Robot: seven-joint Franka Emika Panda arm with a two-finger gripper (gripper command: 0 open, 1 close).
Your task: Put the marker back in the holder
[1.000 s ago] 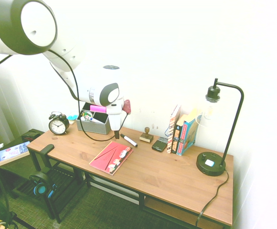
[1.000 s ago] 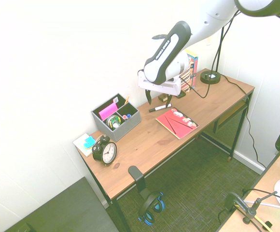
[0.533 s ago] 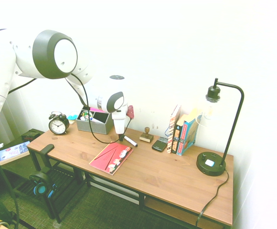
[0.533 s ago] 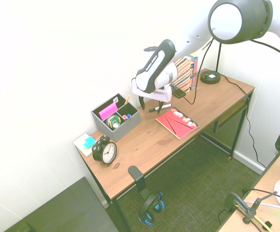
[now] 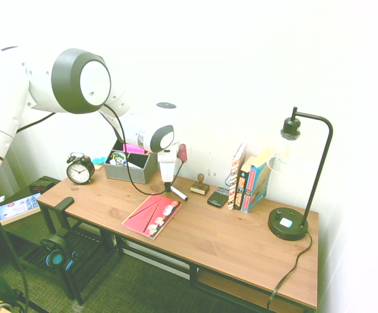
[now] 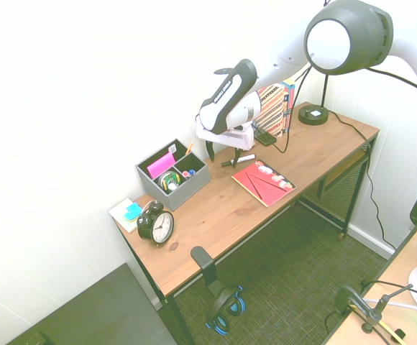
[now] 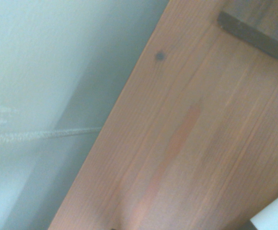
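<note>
**Fingers lower, marker near but ungripped**

1st ext. view: fingers have dropped since 1 sec ago; marker on desk just beside them.

2nd ext. view: fingers apart, nothing clamped; holder off to their side. Prob. needs slight re-centring pre-grip.

Wrist view: white barrel, prob. marker, at corner.

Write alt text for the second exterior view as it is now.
Robot gripper, open, hovers above a wooden desk near a white marker lying beside a red notebook; a grey compartmented organizer and black alarm clock stand farther left in the picture.
</note>
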